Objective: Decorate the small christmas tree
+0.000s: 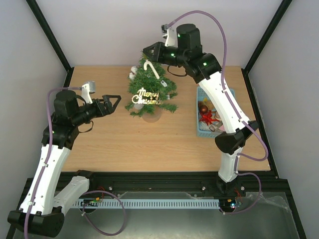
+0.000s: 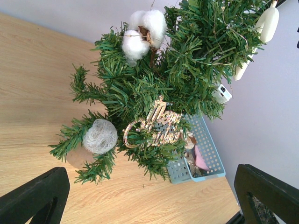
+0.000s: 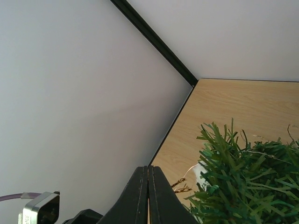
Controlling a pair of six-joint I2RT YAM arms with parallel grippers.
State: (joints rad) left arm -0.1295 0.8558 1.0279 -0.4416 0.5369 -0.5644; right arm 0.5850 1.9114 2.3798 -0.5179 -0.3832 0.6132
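Wooden table (image 1: 114, 144) bears ornament-hung small christmas tree (image 1: 149, 89).

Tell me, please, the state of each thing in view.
tree, upright, decorated.
candy cane, hanging near the treetop.
gold sign, hanging on the branches.
basket, upright, holding ornaments.
left end effector, open, empty.
right end effector, shut, apparently empty.

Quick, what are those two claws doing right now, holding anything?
Left gripper: open, empty.
Right gripper: closed, nothing visible between its jaws.
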